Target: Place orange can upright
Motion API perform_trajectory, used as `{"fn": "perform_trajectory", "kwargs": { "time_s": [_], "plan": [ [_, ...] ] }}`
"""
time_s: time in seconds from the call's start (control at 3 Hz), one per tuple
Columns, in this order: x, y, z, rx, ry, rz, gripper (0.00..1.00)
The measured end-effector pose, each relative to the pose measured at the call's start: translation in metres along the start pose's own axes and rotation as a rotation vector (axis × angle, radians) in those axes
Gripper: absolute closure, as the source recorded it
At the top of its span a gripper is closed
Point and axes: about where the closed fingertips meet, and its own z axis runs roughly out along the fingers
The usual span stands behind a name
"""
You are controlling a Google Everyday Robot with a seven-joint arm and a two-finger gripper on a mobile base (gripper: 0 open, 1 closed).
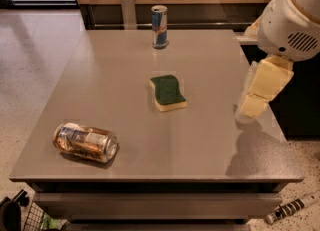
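The orange can lies on its side near the front left corner of the grey table, with one silver end facing right. My arm comes in from the upper right, and its cream gripper hangs over the table's right edge, far from the can and holding nothing that I can see.
A yellow sponge with a green top lies at the table's middle. A taller slim blue-and-silver can stands upright at the back edge. A wooden wall and dark shelf run behind. A basket sits on the floor at front left.
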Motion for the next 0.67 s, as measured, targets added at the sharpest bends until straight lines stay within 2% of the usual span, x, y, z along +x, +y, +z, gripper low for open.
{"fn": "perform_trajectory", "kwargs": {
  "time_s": [0.33,0.67],
  "plan": [
    [-0.034,0.018,0.013,-0.028,0.013,0.009,0.0],
    [-0.069,0.032,0.019,-0.031,0.049,0.002,0.0]
  ]
}}
